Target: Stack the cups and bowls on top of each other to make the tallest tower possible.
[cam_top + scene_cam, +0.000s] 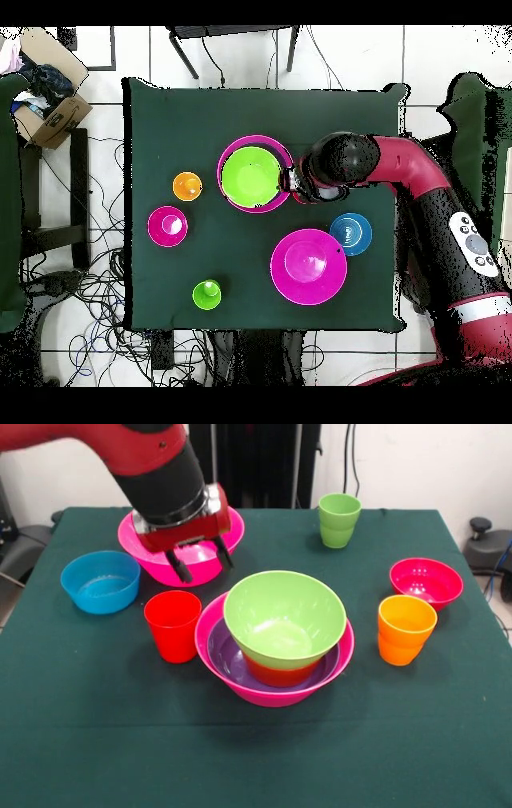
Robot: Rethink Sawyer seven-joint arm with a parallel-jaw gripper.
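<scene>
The tower [276, 664] is a hot-pink bowl holding a purple bowl [228, 652], an orange-red bowl [276, 672] and a lime green bowl [284, 616] on top; it also shows in the overhead view [255, 175]. My gripper [206, 569] is open and empty. It hangs in front of the second hot-pink bowl [232, 536], above and behind the red cup [172, 624]. In the overhead view the gripper [293, 185] is beside the tower's rim and the arm hides the red cup. The orange cup [406, 630], the lime green cup [339, 520], the blue bowl [100, 580] and the crimson bowl [426, 582] stand apart.
All stands on a dark green table [120, 744]. In the overhead view the second pink bowl [308, 265] and the blue bowl [350, 232] lie near the robot. The orange cup [187, 185], crimson bowl [167, 225] and green cup [207, 293] lie left.
</scene>
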